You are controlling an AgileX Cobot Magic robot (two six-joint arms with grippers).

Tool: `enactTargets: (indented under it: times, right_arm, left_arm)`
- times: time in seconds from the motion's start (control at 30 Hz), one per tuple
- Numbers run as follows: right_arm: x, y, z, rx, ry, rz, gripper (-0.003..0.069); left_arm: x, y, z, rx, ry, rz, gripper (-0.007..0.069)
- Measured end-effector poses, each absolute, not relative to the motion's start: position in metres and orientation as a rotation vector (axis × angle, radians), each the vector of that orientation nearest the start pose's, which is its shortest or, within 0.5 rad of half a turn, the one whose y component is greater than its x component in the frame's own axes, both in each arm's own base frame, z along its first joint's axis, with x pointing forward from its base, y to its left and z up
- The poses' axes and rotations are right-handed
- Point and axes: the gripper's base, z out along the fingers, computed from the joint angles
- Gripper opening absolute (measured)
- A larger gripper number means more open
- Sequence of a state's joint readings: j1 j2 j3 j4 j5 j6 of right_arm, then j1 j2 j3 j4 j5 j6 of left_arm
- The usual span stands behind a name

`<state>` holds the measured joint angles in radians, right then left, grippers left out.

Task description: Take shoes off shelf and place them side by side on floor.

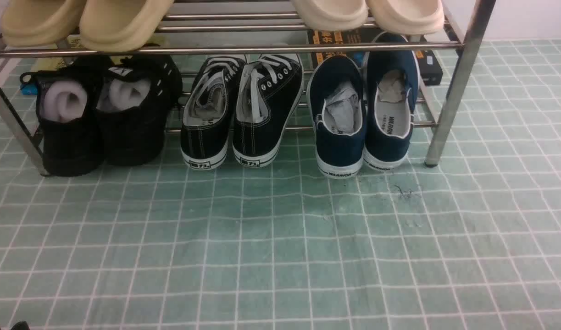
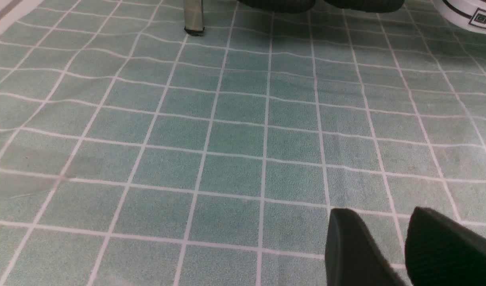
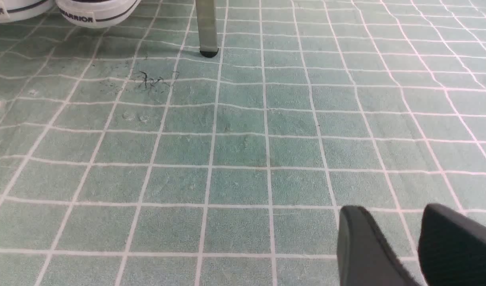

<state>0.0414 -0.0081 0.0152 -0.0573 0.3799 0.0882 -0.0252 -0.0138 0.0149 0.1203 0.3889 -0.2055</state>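
Note:
The two navy blue shoes [image 1: 337, 117] [image 1: 390, 107] stand side by side, heels toward me, at the right end of the shelf's [image 1: 459, 78] lowest tier, paper stuffed inside. Their white heels [image 3: 95, 12] show at the far edge of the right wrist view. My left gripper [image 2: 380, 212] hovers open over the green gridded floor [image 1: 280, 238], with nothing between its fingers. My right gripper [image 3: 392, 208] is likewise open and empty, over the floor in front of the shelf's right leg [image 3: 207, 28]. Neither gripper shows clearly in the front view.
Black lace-up sneakers [image 1: 241, 110] stand mid-shelf and all-black shoes [image 1: 101, 110] at the left. Beige slippers [image 1: 87, 20] lie on the upper tier. A dark box [image 1: 429, 68] sits behind the navy pair. The left shelf leg [image 2: 194, 16] is ahead of the left gripper.

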Motion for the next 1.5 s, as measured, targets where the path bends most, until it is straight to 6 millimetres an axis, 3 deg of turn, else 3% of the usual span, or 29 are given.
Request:
enactTargets:
  times: [0.8,1.13,1.37,1.5]
  right_arm:
    - [0.052,0.000,0.174,0.008,1.870,0.031,0.0240]
    - [0.053,-0.004,0.176,-0.051,1.851,-0.071,0.0240]
    - [0.055,0.008,0.185,0.566,1.677,0.629,0.0240]
    - [0.055,0.011,0.187,0.765,1.603,0.853,0.0240]
  left_arm:
    - [0.052,0.003,0.174,-0.096,1.868,-0.040,0.0242]
    - [0.052,0.003,0.174,-0.096,1.868,-0.040,0.0242]
    - [0.052,0.003,0.174,-0.096,1.868,-0.040,0.0242]
    - [0.052,0.003,0.174,-0.096,1.868,-0.040,0.0242]
